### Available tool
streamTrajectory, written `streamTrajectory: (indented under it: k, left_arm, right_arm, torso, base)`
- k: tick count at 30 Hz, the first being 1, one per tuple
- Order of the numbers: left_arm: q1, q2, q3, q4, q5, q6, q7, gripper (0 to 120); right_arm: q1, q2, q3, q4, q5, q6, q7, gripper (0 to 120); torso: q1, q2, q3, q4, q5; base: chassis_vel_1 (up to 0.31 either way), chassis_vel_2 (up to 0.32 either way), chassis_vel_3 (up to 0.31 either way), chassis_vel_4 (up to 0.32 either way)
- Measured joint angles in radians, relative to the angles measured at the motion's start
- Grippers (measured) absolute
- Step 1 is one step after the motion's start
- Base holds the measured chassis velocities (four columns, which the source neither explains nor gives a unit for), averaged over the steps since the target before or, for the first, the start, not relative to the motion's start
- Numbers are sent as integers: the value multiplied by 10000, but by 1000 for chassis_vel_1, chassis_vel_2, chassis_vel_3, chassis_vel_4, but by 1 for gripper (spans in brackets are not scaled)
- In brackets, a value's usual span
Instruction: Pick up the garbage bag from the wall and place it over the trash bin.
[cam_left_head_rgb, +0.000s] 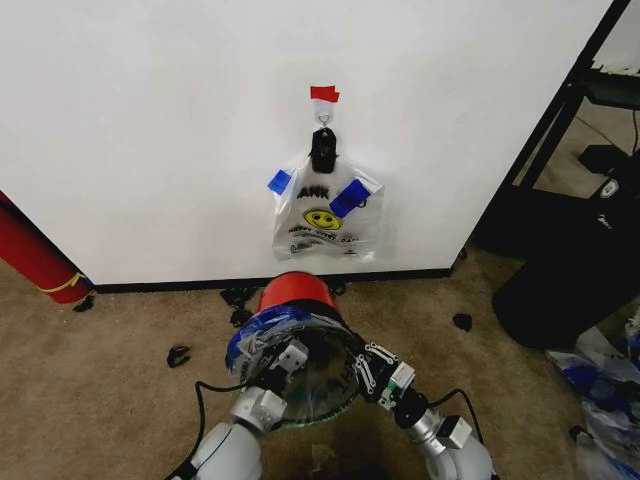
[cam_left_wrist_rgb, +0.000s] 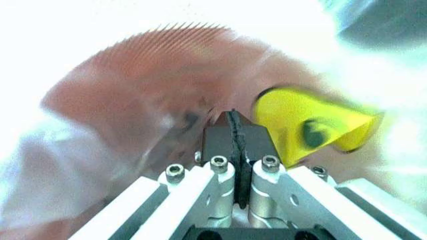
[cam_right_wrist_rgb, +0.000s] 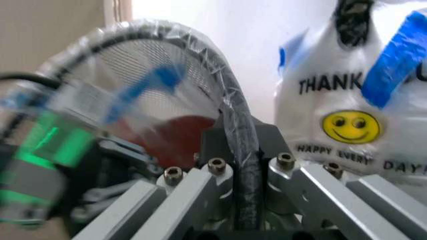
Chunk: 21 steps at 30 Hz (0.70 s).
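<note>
The red trash bin (cam_left_head_rgb: 295, 293) stands on the carpet below the wall (cam_left_head_rgb: 150, 130), tipped so its dark mouth faces me. The see-through garbage bag (cam_left_head_rgb: 262, 335), with blue tape patches, is stretched over its rim. My left gripper (cam_left_head_rgb: 283, 362) is shut inside the bin's mouth, and the left wrist view shows the left gripper (cam_left_wrist_rgb: 235, 120) against the garbage bag (cam_left_wrist_rgb: 100, 165). My right gripper (cam_left_head_rgb: 368, 368) is shut on the plastic-covered rim at the right, as the right gripper (cam_right_wrist_rgb: 237, 135) shows close up. A similar smiley bag (cam_left_head_rgb: 325, 215) hangs from a black clip on the wall's hook (cam_left_head_rgb: 323, 112).
A long red cylinder (cam_left_head_rgb: 35, 258) leans at the far left by the baseboard. A black shelf frame (cam_left_head_rgb: 560, 110) and dark bulky items (cam_left_head_rgb: 560, 290) stand at the right. Small black clips (cam_left_head_rgb: 178, 355) lie on the carpet, and loose plastic bags (cam_left_head_rgb: 600, 390) lie at the lower right.
</note>
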Motion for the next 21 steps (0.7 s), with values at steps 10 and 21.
streamTrajectory:
  k: [10,21]
  left_arm:
    - [-160,-269,553,164,-307,900,-1229,0]
    - [-891,-474,997,702,-1035,965,-1446,0]
  right_arm:
    - [659,687,-642,-886,-779,501,1804,0]
    - [1100,880,-1070,-1093,-2185,809,3642,0]
  torso:
    - [0,0,1,-1,0]
    - [1,-1,2,0,0]
  base:
    - [0,0,0,0]
    - [0,0,0,0]
